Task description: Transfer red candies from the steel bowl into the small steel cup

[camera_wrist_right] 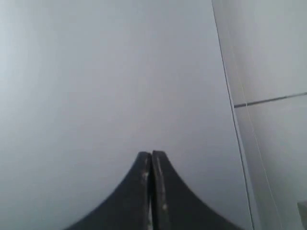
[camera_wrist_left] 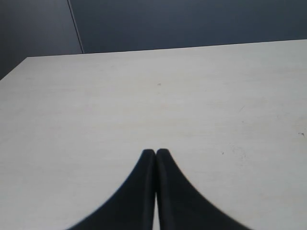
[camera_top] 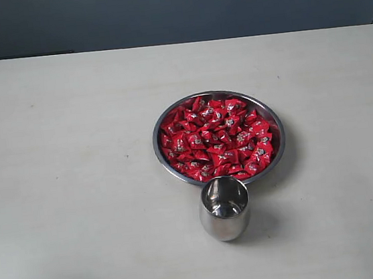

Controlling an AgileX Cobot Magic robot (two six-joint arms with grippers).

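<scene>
Nearest, the small steel cup is standing upright on the pale table, right of centre, its narrow mouth showing no red inside. Just beyond it the steel bowl is sitting, its near rim right by the cup's lip. Whether the two are touching cannot be told. The red candies are lying heaped across the bowl, filling it nearly to the rim.

Each candy is probably going to feel light, with a slick, crinkly wrapper, so a piece may be squirting out of a loose pinch. Taking one off the top of the heap, across its plump middle rather than by a wrapper end, looks safest. The cup looks light and round-bodied, so a knock could be tipping it.

Neither arm is appearing in the exterior view. The left gripper is hanging over bare table with its fingers pressed together and nothing between them. The right gripper is likewise closed on nothing, facing a plain grey wall.
</scene>
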